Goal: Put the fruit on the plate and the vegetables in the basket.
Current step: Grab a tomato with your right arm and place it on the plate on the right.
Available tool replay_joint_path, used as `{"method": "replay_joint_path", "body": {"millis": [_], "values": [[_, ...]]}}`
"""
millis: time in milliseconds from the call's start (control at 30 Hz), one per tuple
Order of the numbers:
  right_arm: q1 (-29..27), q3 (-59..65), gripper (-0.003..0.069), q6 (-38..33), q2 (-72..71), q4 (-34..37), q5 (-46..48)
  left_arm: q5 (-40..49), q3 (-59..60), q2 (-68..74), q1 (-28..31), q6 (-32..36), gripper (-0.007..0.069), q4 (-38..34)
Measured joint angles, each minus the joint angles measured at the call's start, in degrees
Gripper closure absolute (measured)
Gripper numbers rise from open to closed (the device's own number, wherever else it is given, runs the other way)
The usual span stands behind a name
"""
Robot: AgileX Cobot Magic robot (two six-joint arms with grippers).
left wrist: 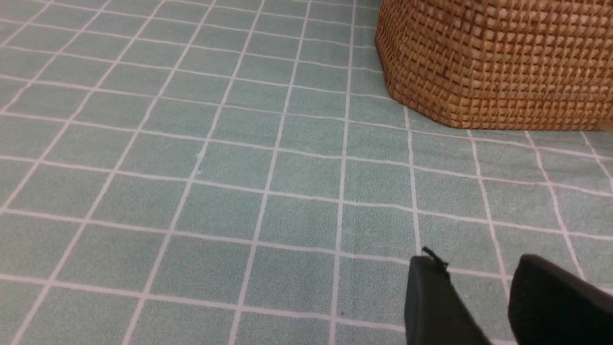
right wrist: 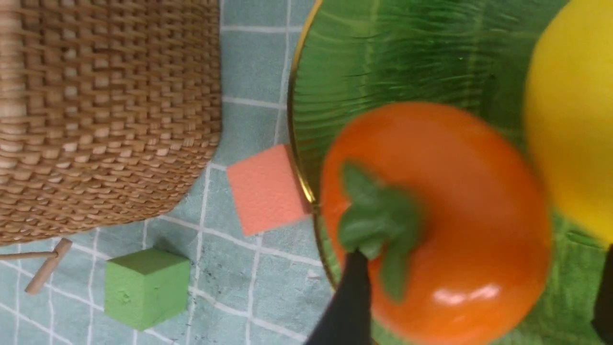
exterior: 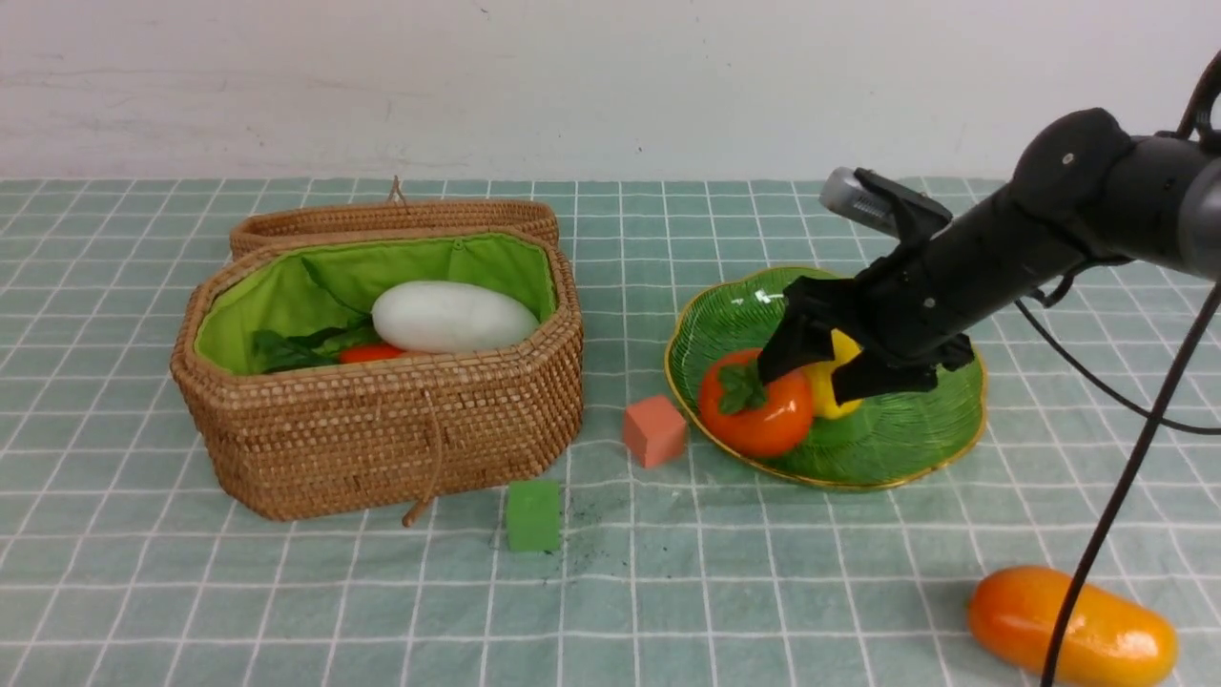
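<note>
My right gripper [exterior: 818,374] hangs open just above the green glass plate [exterior: 897,444]. The orange persimmon [exterior: 758,408] and the yellow lemon [exterior: 828,399] rest on the plate side by side. In the right wrist view the persimmon [right wrist: 445,215] lies between my spread fingers [right wrist: 352,297], with a gap on the lemon's [right wrist: 574,120] side. The mango [exterior: 1073,625] lies on the cloth at the front right. The wicker basket [exterior: 382,429] holds the white radish [exterior: 453,315] and the carrot [exterior: 370,353]. Potato and eggplant are hidden. My left gripper [left wrist: 479,270] is open over bare cloth beside the basket [left wrist: 493,62].
A pink cube [exterior: 654,430] sits against the plate's left rim. A green cube [exterior: 532,515] stands in front of the basket's right corner. The basket's lid [exterior: 391,218] lies open behind it. My right arm's cable [exterior: 1116,506] crosses in front of the mango.
</note>
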Motion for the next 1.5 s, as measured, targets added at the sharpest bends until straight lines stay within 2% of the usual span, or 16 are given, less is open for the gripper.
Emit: {"method": "replay_joint_path", "body": {"millis": [100, 267, 367, 467, 600, 900, 1000, 1167, 1233, 1400, 1500], "values": [[-1.11, 0.0, -0.002, 0.0, -0.84, -2.26, 1.68, 0.0, 0.0, 0.0, 0.0, 0.0, 0.0386, 0.0], [-3.44, 0.0, -0.0005, 0.07, -5.52, -8.98, 8.2, 0.0, 0.0, 0.0, 0.0, 0.0, 0.0386, 0.0], [-3.87, 1.88, 0.002, -0.24, -13.37, -18.13, 14.21, 0.0, 0.0, 0.0, 0.0, 0.0, 0.0386, 0.0], [-3.55, 5.32, 0.0035, -2.79, -19.66, -21.86, 17.24, 0.0, 0.0, 0.0, 0.0, 0.0, 0.0386, 0.0], [-3.35, 16.84, 0.0053, -9.73, -30.51, -25.54, 19.57, 0.0, 0.0, 0.0, 0.0, 0.0, 0.0386, 0.0], [-3.35, 32.54, 0.0032, -10.83, -36.57, -30.44, 12.67, 0.0, 0.0, 0.0, 0.0, 0.0, 0.0386, 0.0], [-3.35, 37.25, 0.0004, -14.04, -35.43, -31.2, 5.95, 0.0, 0.0, 0.0, 0.0, 0.0, 0.0386, 0.0], [-3.35, 40.39, 0.0002, -18.62, -31.26, -31.84, -3.14, 0.0, 0.0, 0.0, 0.0, 0.0, 0.0386, 0.0], [-3.35, 40.52, 0.0005, -19.72, -29.87, -31.84, -4.12, 0.0, 0.0, 0.0, 0.0, 0.0, 0.0386, 0.0], [-3.35, 40.35, 0.0093, -23.51, -24.16, -32.15, -4.53, 0.0, 0.0, 0.0, 0.0, 0.0, 0.0386, 0.0], [-3.35, 39.58, 0.0098, -23.94, -23.75, -32.14, -3.95, 0.0, 0.0, 0.0, 0.0, 0.0, 0.0386, 0.0]]}}
